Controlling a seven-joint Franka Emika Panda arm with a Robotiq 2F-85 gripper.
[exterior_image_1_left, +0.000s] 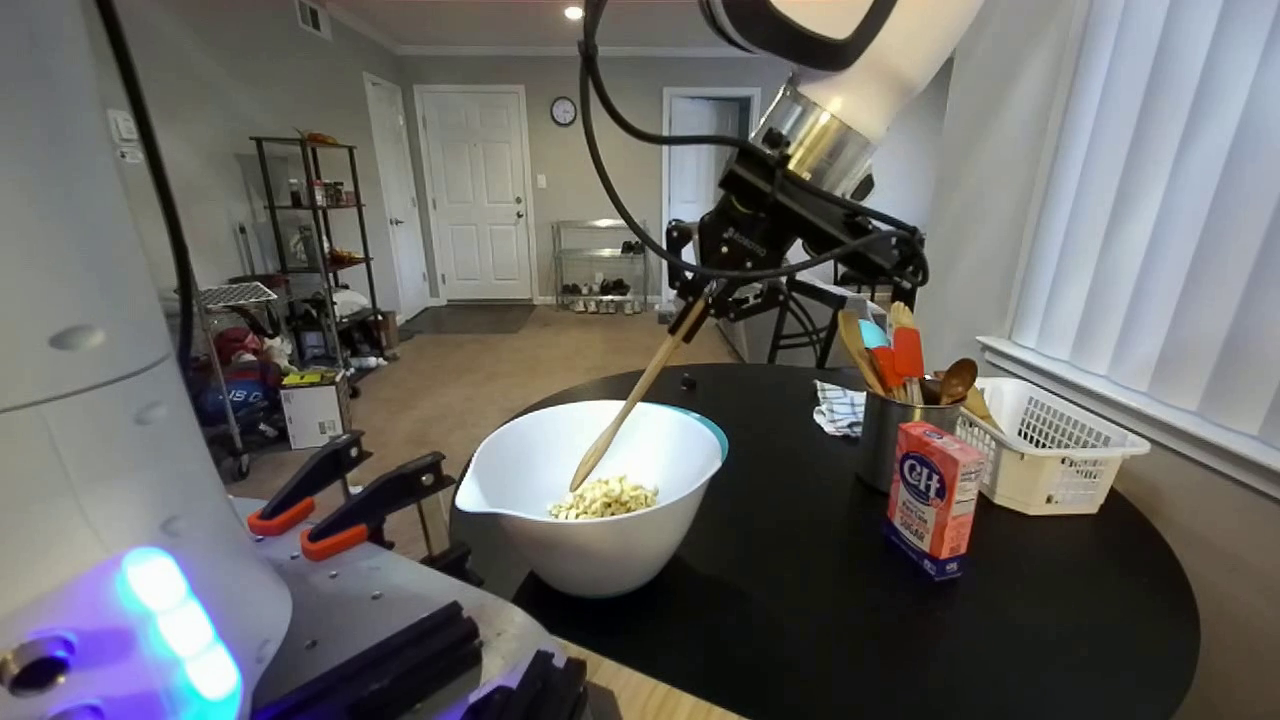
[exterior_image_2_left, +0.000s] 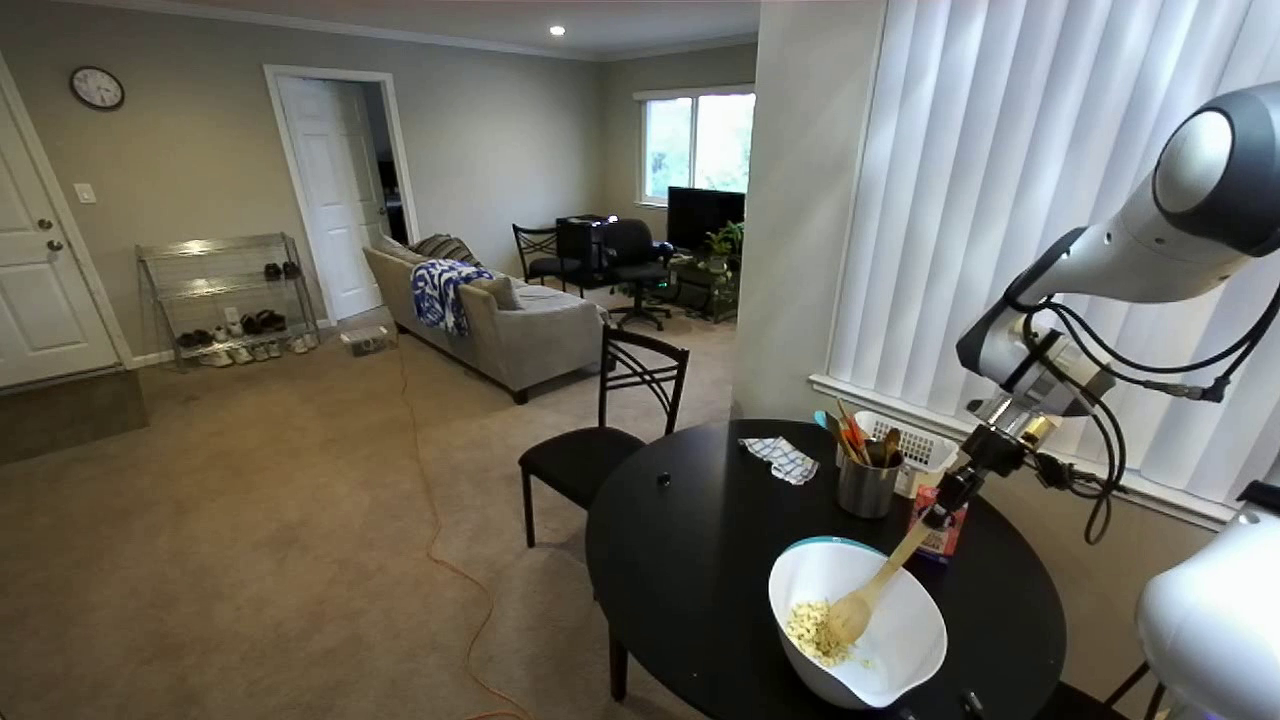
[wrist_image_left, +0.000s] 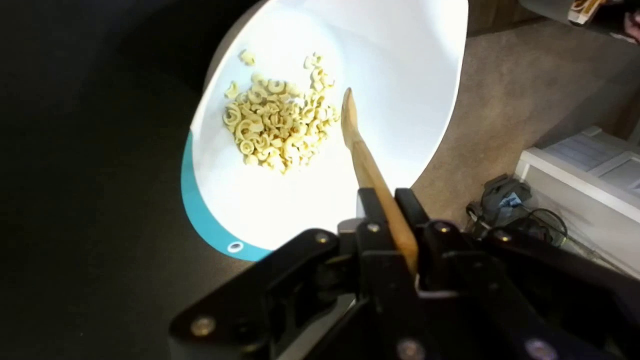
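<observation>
A round black table (exterior_image_1_left: 820, 640) bears a white mixing bowl (exterior_image_1_left: 620, 555) with pale curled pieces (wrist_image_left: 280, 122) heaped in the bottom, a sugar box (exterior_image_1_left: 935, 500) and a steel utensil canister (exterior_image_2_left: 865, 490) standing apart from it. The gripper (wrist_image_left: 387, 195) has its fingers closed around a wooden spoon (wrist_image_left: 367, 166), which slants into the bowl, its head close to the pieces

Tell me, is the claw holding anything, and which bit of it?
Yes, the claw holds a wooden spoon by its handle, up near the top end.
</observation>
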